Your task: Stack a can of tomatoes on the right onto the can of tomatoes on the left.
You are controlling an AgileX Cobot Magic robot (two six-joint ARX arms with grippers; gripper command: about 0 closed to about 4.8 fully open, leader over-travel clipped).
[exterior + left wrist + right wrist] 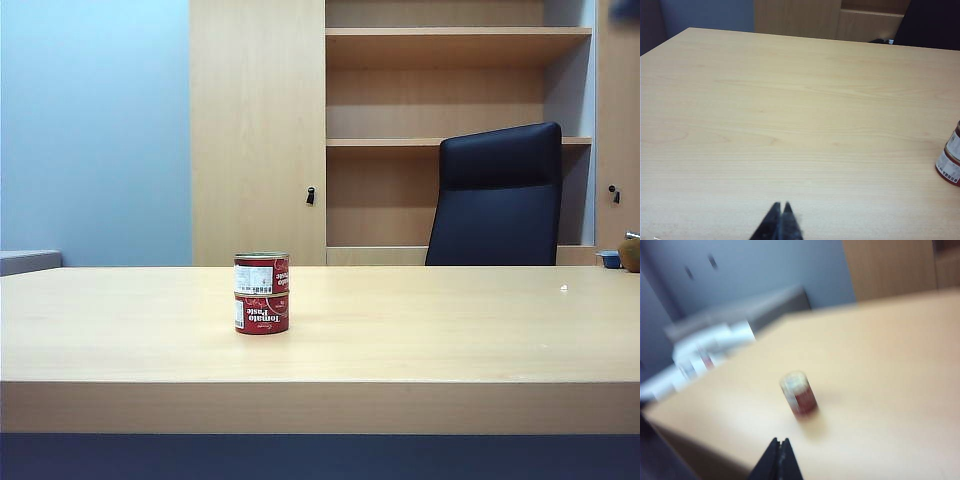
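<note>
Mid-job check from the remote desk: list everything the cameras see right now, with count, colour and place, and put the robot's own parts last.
tomato cans: two, red with white labels, one stacked on the other, left of centre on the table
table: one, light wood, across the foreground
office chair: one, black, behind the table on the right
cabinet with shelves: one, light wood, against the back wall
small objects: two, one blue and one brownish, far right edge behind the table; too small to identify
left gripper: one, black, shut, empty, above bare table with the cans off to its side
right gripper: one, black, shut, empty, raised above the table, clear of the stack; view blurred
</note>
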